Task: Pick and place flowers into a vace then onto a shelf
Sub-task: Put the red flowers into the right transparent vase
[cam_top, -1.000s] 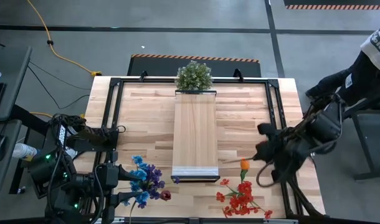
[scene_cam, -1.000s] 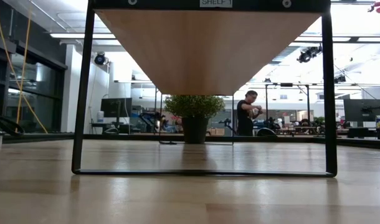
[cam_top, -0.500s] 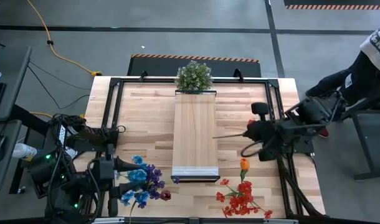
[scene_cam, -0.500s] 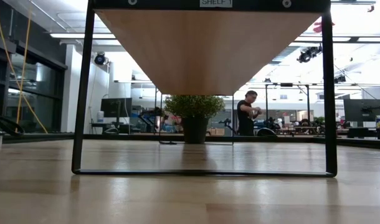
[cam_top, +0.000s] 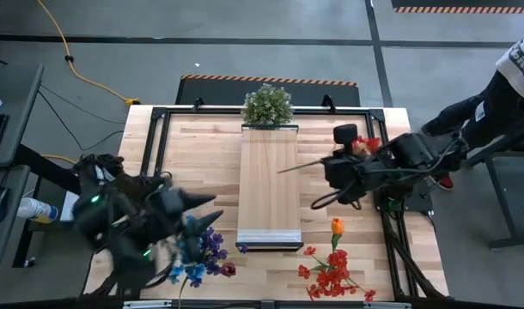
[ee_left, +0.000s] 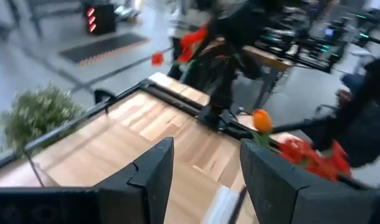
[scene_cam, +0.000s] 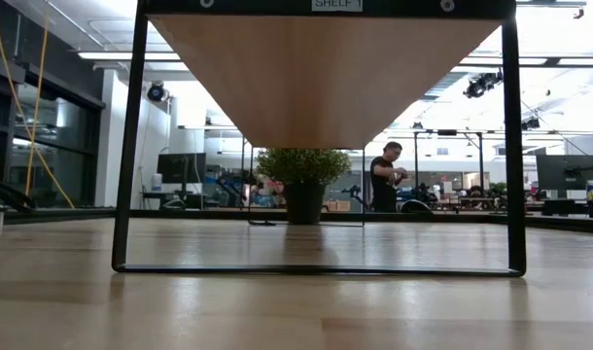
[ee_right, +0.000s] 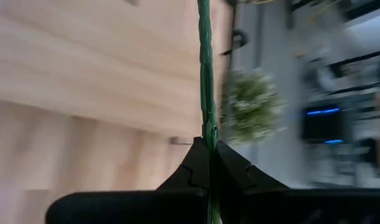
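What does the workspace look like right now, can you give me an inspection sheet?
Surface: light butcher-block wooden tabletop, black frame rails.
Job's things: raised light-wood shelf board; blue and purple flowers; bright red flowers; orange flower; no vase seen.
Clutter: bushy round green plant.
Grippers: left gripper open, empty; right gripper shut on green flower stem.
Cables: yellow cable on floor.
Surroundings: person far behind table.

Pale wood shelf [cam_top: 269,180]; flowers beside it noted: blue-purple cluster [cam_top: 198,253], red cluster [cam_top: 334,274], orange bloom [cam_top: 337,227].
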